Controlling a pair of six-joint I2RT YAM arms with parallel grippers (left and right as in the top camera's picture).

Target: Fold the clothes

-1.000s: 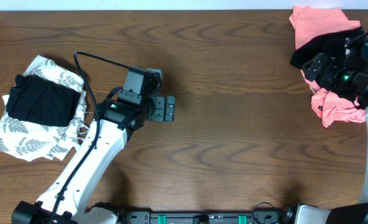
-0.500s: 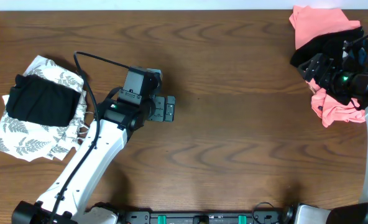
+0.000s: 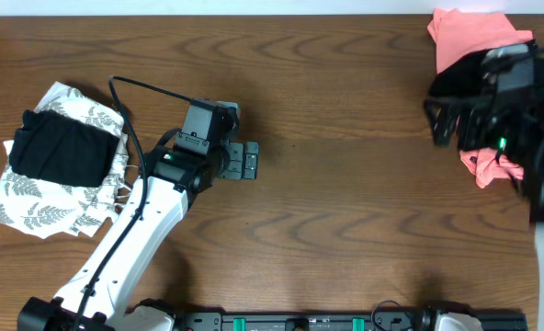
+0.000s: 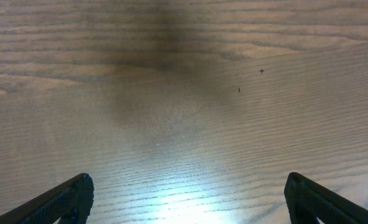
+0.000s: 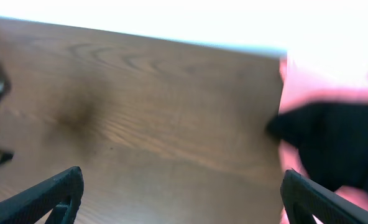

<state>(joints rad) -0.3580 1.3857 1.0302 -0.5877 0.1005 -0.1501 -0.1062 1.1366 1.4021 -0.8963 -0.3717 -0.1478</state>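
You had the clothes in two lots at opposite ends of the table (image 3: 345, 230). At the far right corner sat the loose heap: a coral-pink top (image 3: 470, 32) lying right at the far edge, a black garment (image 3: 451, 85) draped across it, and more pink fabric (image 3: 489, 167) showing on its near side. At the left, well apart from that heap, a folded black T-shirt (image 3: 61, 152) rested on the white fern-print piece (image 3: 33, 207), whose corners spread toward the left edge.

Your right gripper (image 5: 184, 199) hung over the left side of the heap with its fingers spread wide and nothing between them. Its wrist view was blurred, but it showed the black cloth at the right of the frame and bare wood running out to the far table edge.

Your left gripper (image 3: 251, 161) stood just right of the folded stack, also wide apart and empty, above plain wood. Between the two grippers the whole middle of the table lay as open brown surface, from the far edge to the near rail (image 3: 300, 322).
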